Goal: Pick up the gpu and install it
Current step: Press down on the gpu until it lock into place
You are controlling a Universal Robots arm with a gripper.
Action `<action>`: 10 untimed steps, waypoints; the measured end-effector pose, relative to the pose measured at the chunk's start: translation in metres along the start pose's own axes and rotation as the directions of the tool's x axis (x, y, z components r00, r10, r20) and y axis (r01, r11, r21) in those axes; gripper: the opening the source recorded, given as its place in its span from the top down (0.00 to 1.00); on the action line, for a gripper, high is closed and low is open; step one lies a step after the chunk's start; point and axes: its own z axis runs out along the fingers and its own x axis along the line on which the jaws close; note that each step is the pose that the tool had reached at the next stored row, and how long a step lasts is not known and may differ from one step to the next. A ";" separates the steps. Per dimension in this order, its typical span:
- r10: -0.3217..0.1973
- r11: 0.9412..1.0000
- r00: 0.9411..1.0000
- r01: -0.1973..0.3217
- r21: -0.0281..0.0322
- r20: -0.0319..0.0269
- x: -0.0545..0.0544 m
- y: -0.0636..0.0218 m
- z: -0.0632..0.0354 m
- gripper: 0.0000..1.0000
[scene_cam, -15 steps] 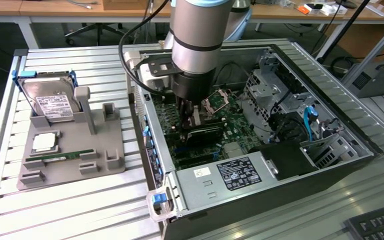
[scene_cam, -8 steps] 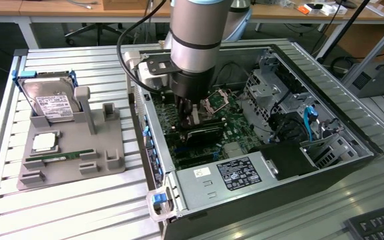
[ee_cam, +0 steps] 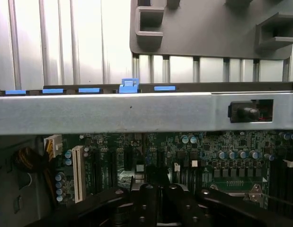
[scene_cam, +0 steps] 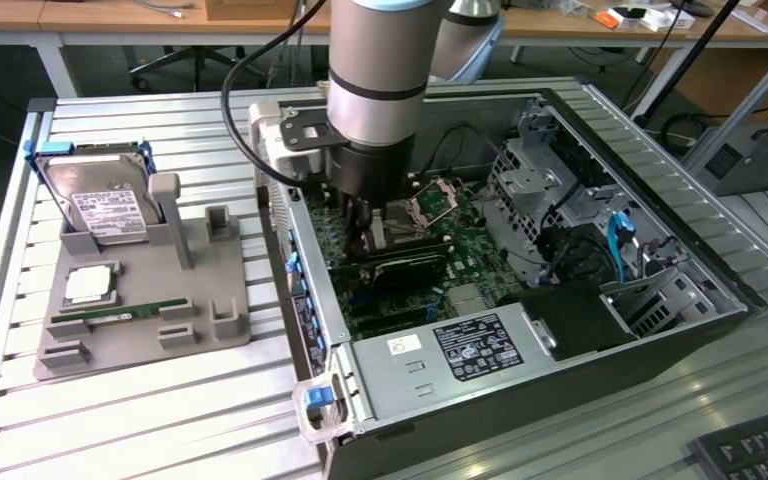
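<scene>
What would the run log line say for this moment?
arm: inside computer case | fingers: shut, over motherboard | card: below gripper, grip unclear

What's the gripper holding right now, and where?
Cannot tell: the shut gripper sits at the upper edge of the gpu standing on the motherboard, gripping or just pressing.

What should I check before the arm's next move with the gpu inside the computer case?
1. The fingers shut: ok.
2. The gpu inside the case, beneath the fingers: ok.
3. The gpu fully seated in its motherboard slot: cannot tell.
4. The fingers gripping the gpu: cannot tell.
5. The hard drive and memory stick resting on the grey tray, outside the case: ok.
</scene>
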 end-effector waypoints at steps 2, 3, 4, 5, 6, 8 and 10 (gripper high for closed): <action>0.000 1.000 1.000 0.000 0.000 0.000 0.000 0.0017 0.0025 0.89; 0.000 1.000 1.000 0.000 0.000 0.000 0.000 0.0026 0.0040 0.89; 0.000 1.000 1.000 0.000 0.000 0.000 0.000 0.0032 0.0051 0.89; 0.000 1.000 1.000 0.000 0.000 0.000 0.000 0.0042 0.0065 0.89; 0.000 1.000 1.000 0.000 0.000 0.000 0.000 0.0051 0.0075 0.89; 0.000 1.000 1.000 0.000 0.000 0.000 0.000 0.0067 0.0081 0.89; 0.000 1.000 1.000 0.000 0.000 0.000 0.002 0.0071 0.0082 0.89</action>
